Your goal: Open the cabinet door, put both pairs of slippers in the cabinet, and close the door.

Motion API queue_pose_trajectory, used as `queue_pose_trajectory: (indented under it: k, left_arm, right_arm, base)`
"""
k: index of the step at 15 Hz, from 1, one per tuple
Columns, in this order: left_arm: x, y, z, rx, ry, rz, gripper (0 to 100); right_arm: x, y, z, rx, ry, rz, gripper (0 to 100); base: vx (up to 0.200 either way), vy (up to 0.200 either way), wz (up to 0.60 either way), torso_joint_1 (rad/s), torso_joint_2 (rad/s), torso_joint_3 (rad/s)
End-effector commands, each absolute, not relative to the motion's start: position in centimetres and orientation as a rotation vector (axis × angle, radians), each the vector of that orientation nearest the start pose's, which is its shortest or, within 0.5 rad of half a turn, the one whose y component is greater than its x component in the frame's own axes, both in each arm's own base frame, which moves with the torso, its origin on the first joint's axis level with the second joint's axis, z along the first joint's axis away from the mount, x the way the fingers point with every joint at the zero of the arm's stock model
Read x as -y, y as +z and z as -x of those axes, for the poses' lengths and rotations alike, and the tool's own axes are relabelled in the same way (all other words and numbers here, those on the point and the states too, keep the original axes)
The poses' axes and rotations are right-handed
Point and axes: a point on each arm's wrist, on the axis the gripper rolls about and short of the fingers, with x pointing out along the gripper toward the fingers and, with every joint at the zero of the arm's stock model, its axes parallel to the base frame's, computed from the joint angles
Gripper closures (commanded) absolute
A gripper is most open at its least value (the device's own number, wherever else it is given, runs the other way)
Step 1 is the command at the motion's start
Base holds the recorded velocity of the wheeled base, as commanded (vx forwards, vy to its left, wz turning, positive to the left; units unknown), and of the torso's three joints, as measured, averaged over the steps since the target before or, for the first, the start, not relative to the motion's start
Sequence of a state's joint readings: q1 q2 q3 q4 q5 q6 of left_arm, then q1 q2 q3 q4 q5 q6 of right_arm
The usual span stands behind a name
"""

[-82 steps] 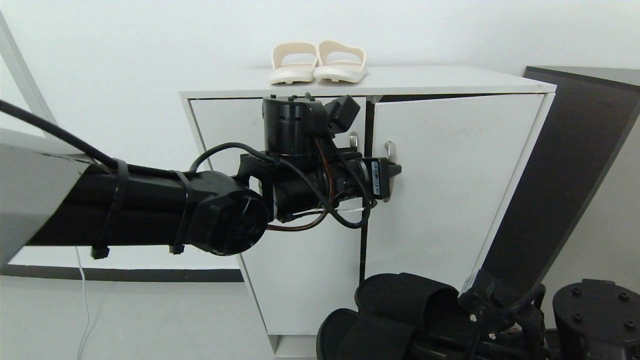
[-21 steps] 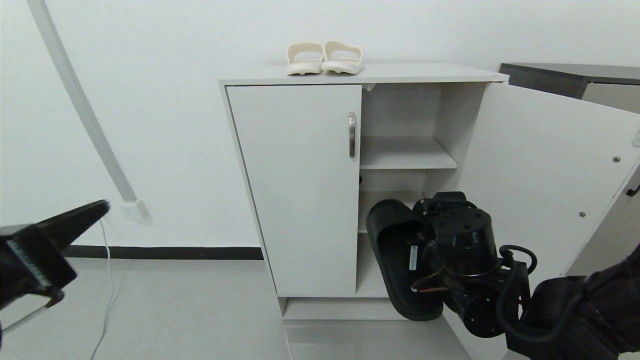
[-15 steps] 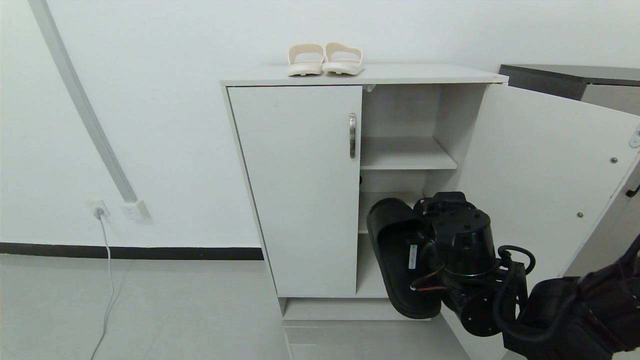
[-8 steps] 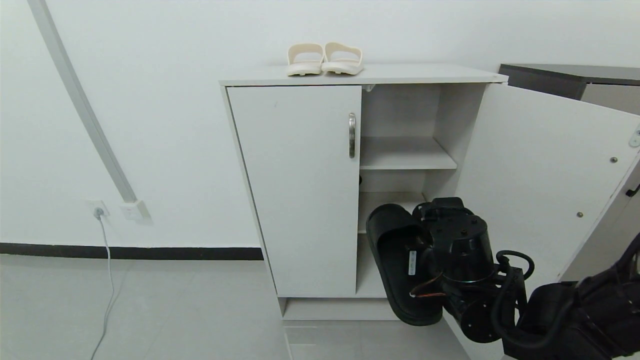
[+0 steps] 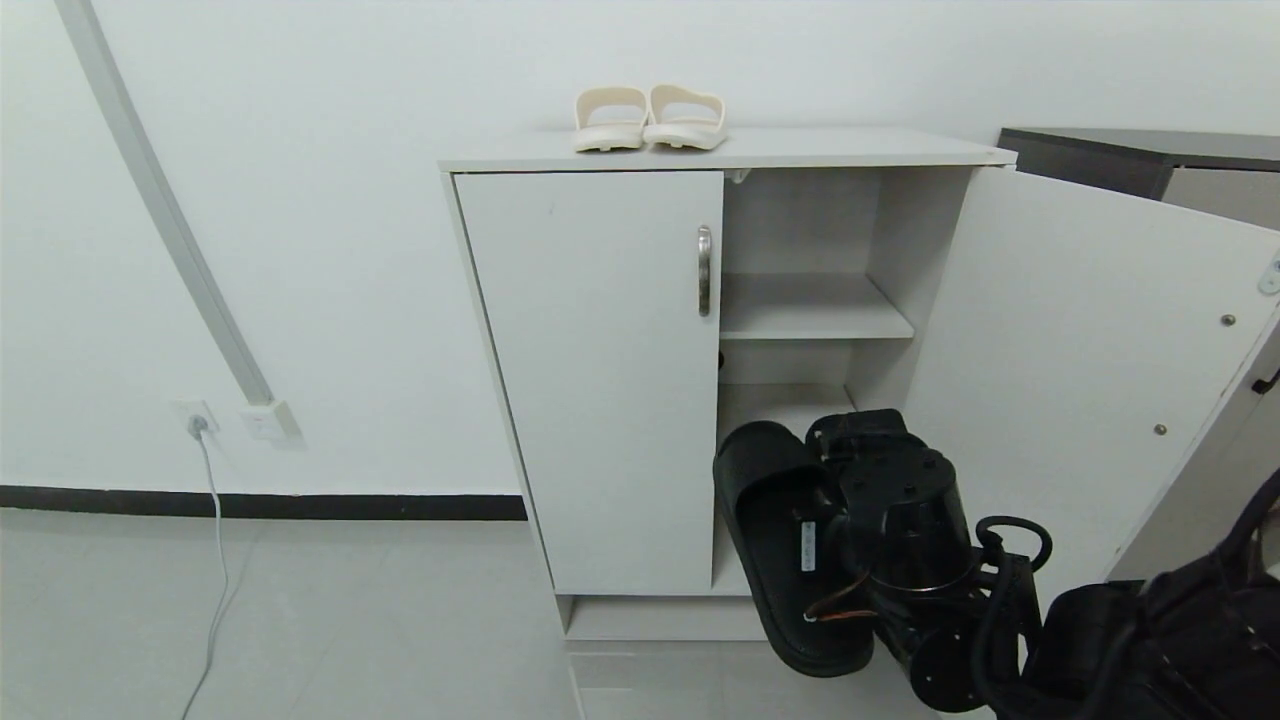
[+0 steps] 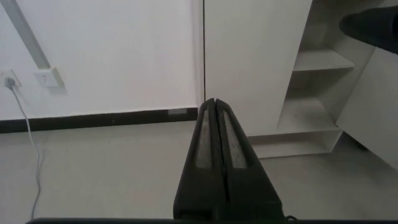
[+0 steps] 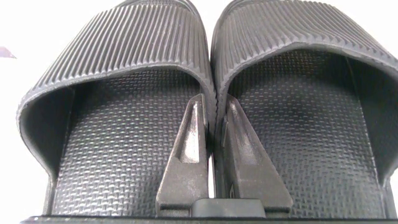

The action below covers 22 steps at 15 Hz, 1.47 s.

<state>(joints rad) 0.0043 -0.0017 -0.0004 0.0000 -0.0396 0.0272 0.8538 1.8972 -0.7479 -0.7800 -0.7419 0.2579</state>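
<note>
The white cabinet (image 5: pixel 600 380) stands with its right door (image 5: pixel 1080 370) swung open and its left door shut. A cream pair of slippers (image 5: pixel 650 118) sits on the cabinet top. My right gripper (image 7: pixel 213 134) is shut on the black pair of slippers (image 7: pixel 205 93), pinching their two inner edges together; in the head view the black pair of slippers (image 5: pixel 775 550) hangs upright in front of the lower shelves. My left gripper (image 6: pixel 214 134) is shut and empty, held low over the floor to the left of the cabinet (image 6: pixel 255 62).
Inside, an upper shelf (image 5: pixel 810 310) and a middle shelf (image 5: pixel 770 400) are bare. A dark grey cabinet (image 5: pixel 1150 155) stands behind the open door. A wall socket with a cable (image 5: pixel 195 425) is at the left, above open grey floor.
The right door was opened and the left arm withdrew from the head view. Over the last second my right gripper with the black slippers has sunk slightly and shifted left.
</note>
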Motion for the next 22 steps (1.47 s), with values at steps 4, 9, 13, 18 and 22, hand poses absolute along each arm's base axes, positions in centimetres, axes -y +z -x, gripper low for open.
queue_pose_trajectory:
  k: [4,9,13,18,22]
  left_arm:
    - [0.1,7.5,2.3,0.000,-0.034,-0.026,100]
    - [0.1,7.5,2.3,0.000,-0.034,-0.026,100]
    - [0.1,7.5,2.3,0.000,-0.034,-0.025,100]
    - [0.1,7.5,2.3,0.000,-0.034,-0.025,100]
    - [0.1,7.5,2.3,0.000,-0.034,-0.025,100]
  right_arm:
    - [-24.8,13.2,-24.0,-0.205,0.016,-0.044,100]
    - [-24.5,11.4,-25.6,-0.234,-0.033,-0.034,100]
    - [-24.6,10.7,-25.8,-0.245,-0.038,-0.022,100]
    - [-24.9,10.2,-26.2,-0.252,-0.034,-0.017,100]
    - [-23.9,9.3,-26.6,-0.274,-0.059,-0.002,100]
  base:
    - [0.000,0.000,0.00,0.000,0.00,0.000]
    - [0.000,-0.080,0.00,0.002,0.00,0.000]
    - [0.000,-0.200,0.00,0.004,0.00,0.000]
    - [0.000,0.000,0.00,0.000,0.00,0.000]
    - [0.000,0.000,0.00,0.000,0.00,0.000]
